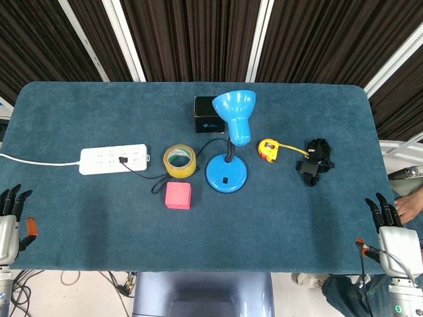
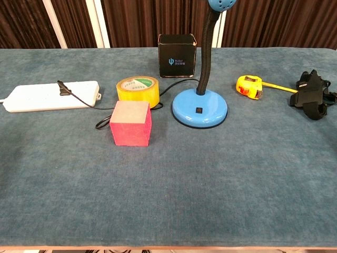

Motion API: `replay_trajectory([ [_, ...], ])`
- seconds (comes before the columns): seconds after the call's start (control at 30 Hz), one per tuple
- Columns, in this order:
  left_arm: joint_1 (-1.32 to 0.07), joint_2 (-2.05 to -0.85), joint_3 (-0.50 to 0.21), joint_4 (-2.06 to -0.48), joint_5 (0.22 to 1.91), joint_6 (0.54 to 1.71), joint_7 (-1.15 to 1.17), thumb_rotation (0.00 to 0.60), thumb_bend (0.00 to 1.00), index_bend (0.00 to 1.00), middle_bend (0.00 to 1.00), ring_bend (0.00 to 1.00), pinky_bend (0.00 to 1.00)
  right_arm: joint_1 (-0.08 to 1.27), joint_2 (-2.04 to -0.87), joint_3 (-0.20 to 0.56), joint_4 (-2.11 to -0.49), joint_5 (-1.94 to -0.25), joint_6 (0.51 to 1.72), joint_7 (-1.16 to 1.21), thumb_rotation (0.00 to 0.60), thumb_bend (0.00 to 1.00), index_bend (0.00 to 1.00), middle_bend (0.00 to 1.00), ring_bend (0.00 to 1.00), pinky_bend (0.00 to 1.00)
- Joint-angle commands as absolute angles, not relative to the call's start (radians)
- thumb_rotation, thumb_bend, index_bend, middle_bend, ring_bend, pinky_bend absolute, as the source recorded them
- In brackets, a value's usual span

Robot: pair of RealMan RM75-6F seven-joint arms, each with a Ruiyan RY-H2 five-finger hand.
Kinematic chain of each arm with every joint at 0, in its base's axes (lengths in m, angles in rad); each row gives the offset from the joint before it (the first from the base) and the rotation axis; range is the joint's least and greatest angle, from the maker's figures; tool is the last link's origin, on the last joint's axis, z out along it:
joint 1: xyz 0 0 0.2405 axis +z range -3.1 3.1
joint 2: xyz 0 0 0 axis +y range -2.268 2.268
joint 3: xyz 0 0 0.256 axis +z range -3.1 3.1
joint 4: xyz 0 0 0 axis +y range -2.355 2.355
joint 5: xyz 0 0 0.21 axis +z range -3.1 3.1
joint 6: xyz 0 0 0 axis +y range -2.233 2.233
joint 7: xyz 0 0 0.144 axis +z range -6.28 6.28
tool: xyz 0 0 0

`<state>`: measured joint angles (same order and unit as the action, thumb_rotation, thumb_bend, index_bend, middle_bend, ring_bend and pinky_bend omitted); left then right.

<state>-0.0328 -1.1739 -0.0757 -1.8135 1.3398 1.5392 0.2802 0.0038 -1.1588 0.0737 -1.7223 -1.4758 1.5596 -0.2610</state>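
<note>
A pink cube [image 1: 178, 195] sits on the table [image 1: 297, 218] just in front of a yellow tape roll [image 1: 180, 160], left of the blue lamp [image 1: 228, 173] whose cord runs to a white power strip [image 1: 113, 159]. The left hand [image 1: 12, 214] and right hand [image 1: 391, 228] hover over the table's near corners, fingers apart and holding nothing, both well apart from the cube. Blue cloth covers the table; dark slatted panels stand behind.
</note>
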Motion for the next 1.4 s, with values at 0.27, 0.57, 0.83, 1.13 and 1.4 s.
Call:
replay_trajectory([
  [0.27, -0.032, -1.174, -0.075, -1.812, 1.34, 1.54, 0.279, 0.6, 0.64, 0.14, 0.02, 0.0, 0.0, 0.004, -1.158, 0.077, -1.724, -1.47, 1.56, -0.262, 0.6, 0.25, 0.14, 0.07, 0.16, 1.0],
  [0.57, -0.032, -1.173, -0.076, -1.813, 1.338, 1.538, 0.279, 0.6, 0.64, 0.14, 0.02, 0.0, 0.0, 0.005, -1.155, 0.069, -1.73, -1.48, 1.552, -0.245, 0.6, 0.25, 0.14, 0.07, 0.16, 1.0],
  [0.83, -0.032, -1.172, -0.077, -1.814, 1.336, 1.535, 0.275, 0.6, 0.64, 0.14, 0.02, 0.0, 0.0, 0.014, -1.142, 0.063, -1.741, -1.483, 1.526, -0.199, 0.6, 0.25, 0.14, 0.07, 0.16, 1.0],
  [1.13, -0.036, -1.174, -0.078, -1.82, 1.323, 1.523, 0.279, 0.6, 0.64, 0.14, 0.02, 0.0, 0.0, 0.027, -1.114, 0.056, -1.745, -1.498, 1.501, -0.168, 0.6, 0.25, 0.14, 0.16, 0.38, 1.0],
  [1.4, -0.041, -1.174, -0.085, -1.822, 1.301, 1.512, 0.278, 0.6, 0.64, 0.14, 0.02, 0.0, 0.0, 0.135, -1.083, 0.091, -1.775, -1.46, 1.338, -0.202, 0.6, 0.25, 0.08, 0.5, 0.69, 1.0],
])
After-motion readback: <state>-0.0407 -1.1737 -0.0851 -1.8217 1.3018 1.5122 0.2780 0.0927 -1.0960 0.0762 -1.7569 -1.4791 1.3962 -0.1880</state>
